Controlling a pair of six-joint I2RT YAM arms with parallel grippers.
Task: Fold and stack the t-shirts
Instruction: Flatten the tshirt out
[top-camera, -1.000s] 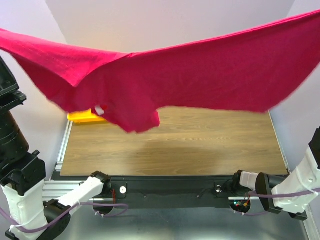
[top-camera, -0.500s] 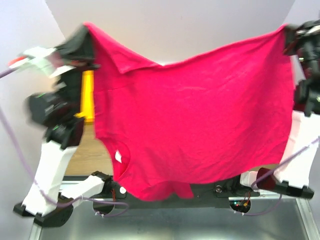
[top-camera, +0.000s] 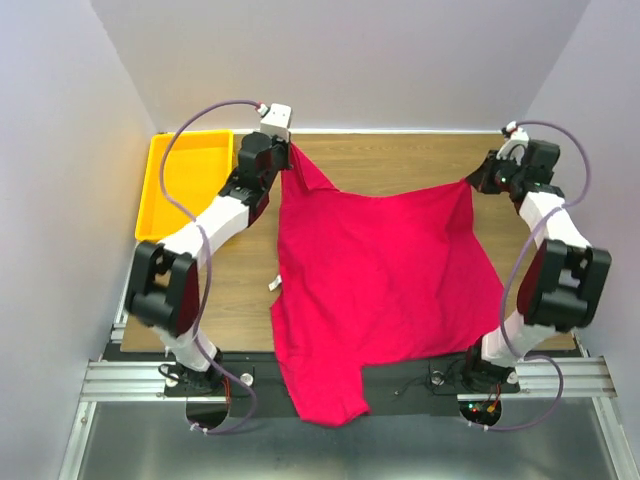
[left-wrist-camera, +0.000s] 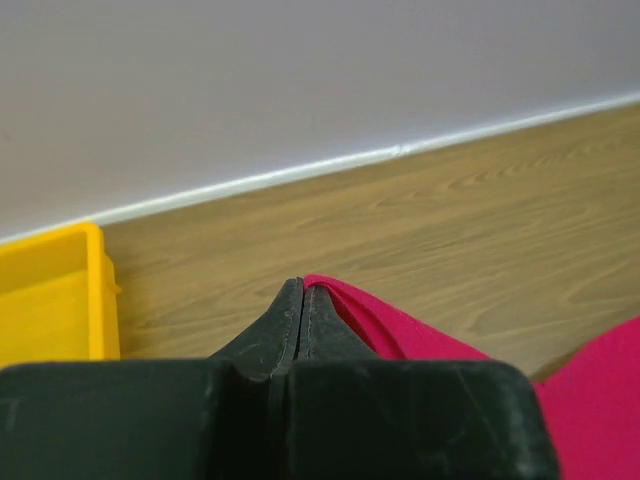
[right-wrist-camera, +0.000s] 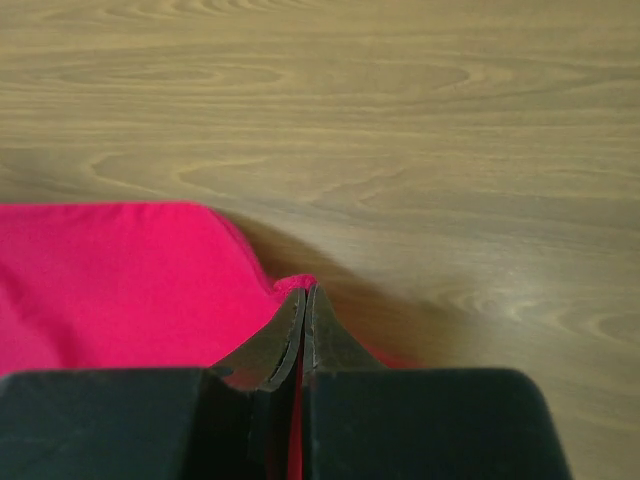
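Seen from above, a red shirt (top-camera: 380, 290) is held spread above a wooden surface (top-camera: 400, 160) between two robot arms. The left arm (top-camera: 215, 225) reaches to the shirt's 11 o'clock corner, and the right arm (top-camera: 555, 230) reaches to its 2 o'clock corner. Each corner is drawn up into a point where it meets the jaws, and the far hem sags in a shallow curve between them. The body of the shirt hangs from the jaws over the middle of the surface. Its 6 o'clock end spills over the near edge and covers part of the black rail between the arm bases. A small white tag (top-camera: 275, 285) shows at the shirt's 9 o'clock edge.

From the left wrist, the left jaws are closed tight, the two black fingers (left-wrist-camera: 280, 330) meeting at one tip. A fold of red cloth comes out at that tip and runs toward 4 o'clock, so the jaws are pinching the shirt's corner.

From the right wrist, the right jaws are likewise closed, fingers (right-wrist-camera: 270, 340) pressed together with a thin red line of cloth between them. The shirt spreads away toward 9 o'clock and is held up above the wood.

A yellow tray (top-camera: 170, 195) sits at the surface's 10 o'clock corner, just beside the left arm and apart from the shirt.
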